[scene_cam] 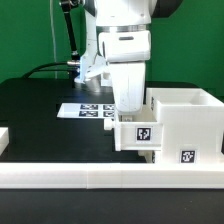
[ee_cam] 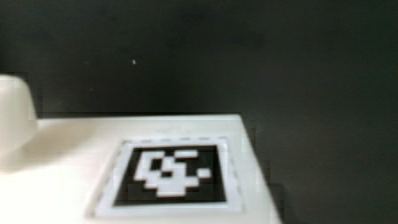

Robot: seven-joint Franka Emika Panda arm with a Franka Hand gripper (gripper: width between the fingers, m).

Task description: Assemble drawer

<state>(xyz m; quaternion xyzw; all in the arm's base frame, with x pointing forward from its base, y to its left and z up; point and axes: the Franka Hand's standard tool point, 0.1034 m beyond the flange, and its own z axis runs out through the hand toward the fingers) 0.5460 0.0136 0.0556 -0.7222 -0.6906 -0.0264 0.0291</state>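
Note:
The tall white housing (scene_cam: 190, 115) stands at the exterior view's right, against the front rail, with a tag (scene_cam: 187, 156) low on its face. A small white tray (scene_cam: 138, 132) with a tag sits tight against the housing's left side. My gripper (scene_cam: 128, 100) hangs straight down behind the tray's near wall, and its fingertips are hidden by the hand and the tray. In the wrist view a white tagged face (ee_cam: 169, 170) fills the lower part, very close and blurred. No fingers show there. A second tray shows partly below the first.
The marker board (scene_cam: 84, 110) lies on the black table behind the gripper. A long white rail (scene_cam: 90, 180) runs along the front edge. A white piece (scene_cam: 3, 140) shows at the far left edge. A rounded white shape (ee_cam: 15, 120) sits at the wrist view's edge.

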